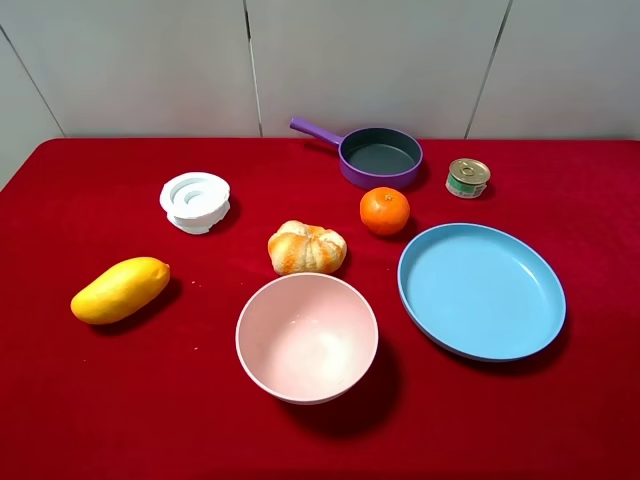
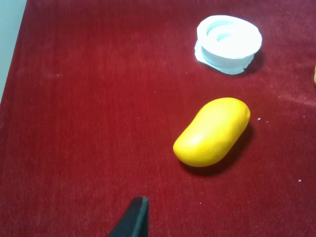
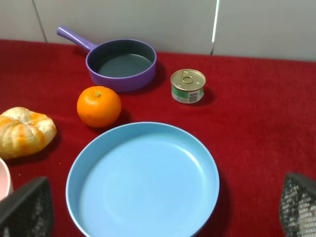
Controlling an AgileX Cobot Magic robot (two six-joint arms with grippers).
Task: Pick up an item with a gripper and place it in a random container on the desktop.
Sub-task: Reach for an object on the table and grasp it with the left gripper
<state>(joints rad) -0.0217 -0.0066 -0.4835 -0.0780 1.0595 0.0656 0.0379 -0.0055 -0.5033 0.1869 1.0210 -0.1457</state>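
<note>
The yellow mango [image 1: 120, 290] lies on the red desktop [image 1: 120, 400] at the left, and also shows in the left wrist view [image 2: 212, 132]. The light-blue plate [image 1: 482, 291] is empty at the right, and also shows in the right wrist view [image 3: 143, 182]. Neither arm shows in the exterior high view. Of my left gripper only one black fingertip [image 2: 134, 217] shows, short of the mango and apart from it. My right gripper [image 3: 160, 212] is open and empty, with its fingers wide apart over the plate's near rim.
A pink bowl [image 1: 307, 337] stands at front centre. A bread roll [image 1: 307, 248], a tangerine [image 1: 385, 211], a purple pan [image 1: 378, 156] and a small tin [image 1: 467, 178] lie behind it. A white ring-shaped object [image 1: 195, 201] lies beyond the mango.
</note>
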